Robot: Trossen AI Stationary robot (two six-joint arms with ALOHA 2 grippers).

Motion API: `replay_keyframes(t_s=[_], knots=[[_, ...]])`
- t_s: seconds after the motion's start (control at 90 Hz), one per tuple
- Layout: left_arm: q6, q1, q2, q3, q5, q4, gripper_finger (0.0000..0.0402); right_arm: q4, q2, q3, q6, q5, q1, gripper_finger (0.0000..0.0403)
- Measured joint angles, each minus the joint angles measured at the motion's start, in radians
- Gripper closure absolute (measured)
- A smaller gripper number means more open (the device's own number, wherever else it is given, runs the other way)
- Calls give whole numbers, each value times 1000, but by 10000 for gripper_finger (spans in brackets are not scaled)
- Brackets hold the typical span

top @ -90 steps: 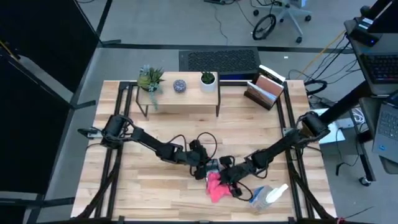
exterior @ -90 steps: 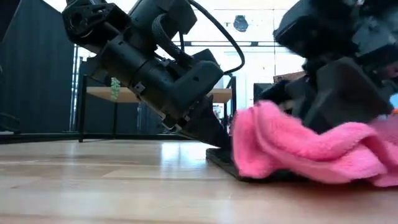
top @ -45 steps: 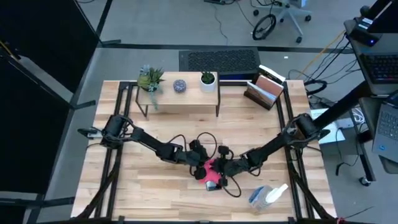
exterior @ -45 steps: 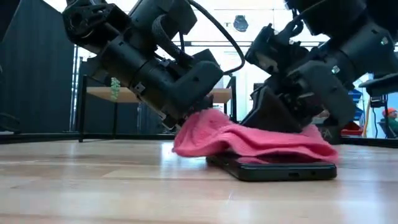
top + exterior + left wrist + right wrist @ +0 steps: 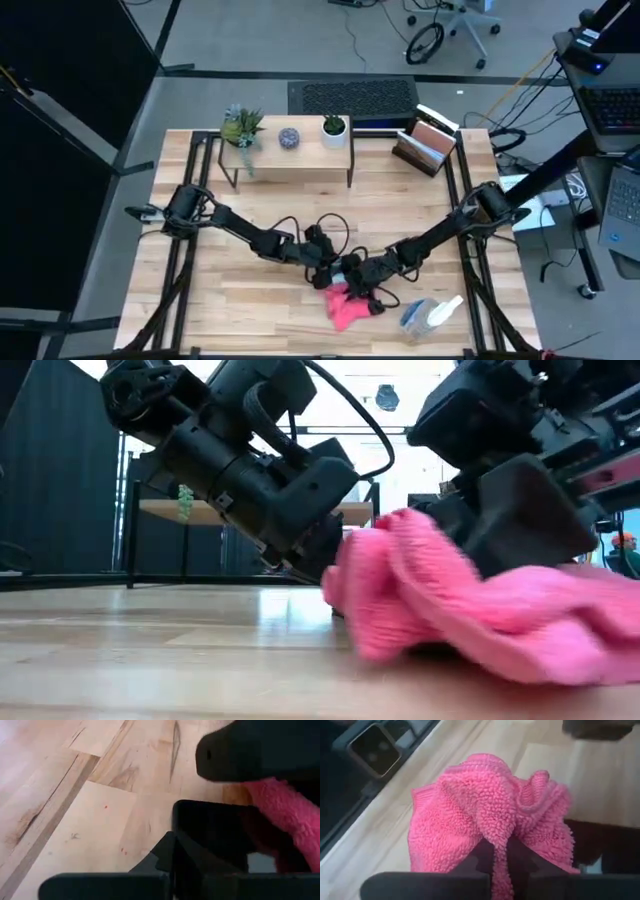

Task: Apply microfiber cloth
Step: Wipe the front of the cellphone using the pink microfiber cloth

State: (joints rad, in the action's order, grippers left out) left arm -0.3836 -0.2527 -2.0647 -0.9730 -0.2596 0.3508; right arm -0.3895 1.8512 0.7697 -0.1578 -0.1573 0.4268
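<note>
The bright pink microfiber cloth point(image 5: 346, 306) lies bunched near the table's front, and my right gripper point(image 5: 501, 856) is shut on it. A black smartphone point(image 5: 215, 827) lies flat on the wood just beyond the cloth. In the low view the cloth point(image 5: 450, 610) hides most of the phone. My left gripper point(image 5: 323, 272) comes from the table's left. Its shut fingers point(image 5: 175, 851) are at the phone's left end. My left gripper rests its shut fingertips on the phone's edge point(image 5: 181, 822) at the phone's left end, slanting down from the table's left. The phone lies flat on the table. My right gripper pinches a raised fold of the cloth point(image 5: 495, 832) between its two fingers, slanting down from the right. Several layers are bunched there. The rest of the cloth spreads slack on the table and over the phone's near edge point(image 5: 580, 837).
A clear spray bottle with blue liquid point(image 5: 428, 314) lies on the table right of the cloth. A low wooden shelf with small plants point(image 5: 288, 150) and a holder with books point(image 5: 428, 145) stand along the far edge. Bare wood lies at the left.
My right gripper first dragged the cloth away from the near edge and spread it over the phone. It then pulled the cloth back toward the near edge, where it bunched up. My left gripper stayed at the phone's end and the phone has not shifted.
</note>
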Motion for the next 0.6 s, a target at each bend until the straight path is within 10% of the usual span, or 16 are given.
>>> replay_keyframes(t_s=[0.322, 0.6], knots=[[7, -3, 0, 0, -3, 1, 402, 214, -178, -10, 68, 578, -2, 397], [3, -3, 0, 1, -5, 6, 402, 230, -98, -37, -2, 513, -24, 397]])
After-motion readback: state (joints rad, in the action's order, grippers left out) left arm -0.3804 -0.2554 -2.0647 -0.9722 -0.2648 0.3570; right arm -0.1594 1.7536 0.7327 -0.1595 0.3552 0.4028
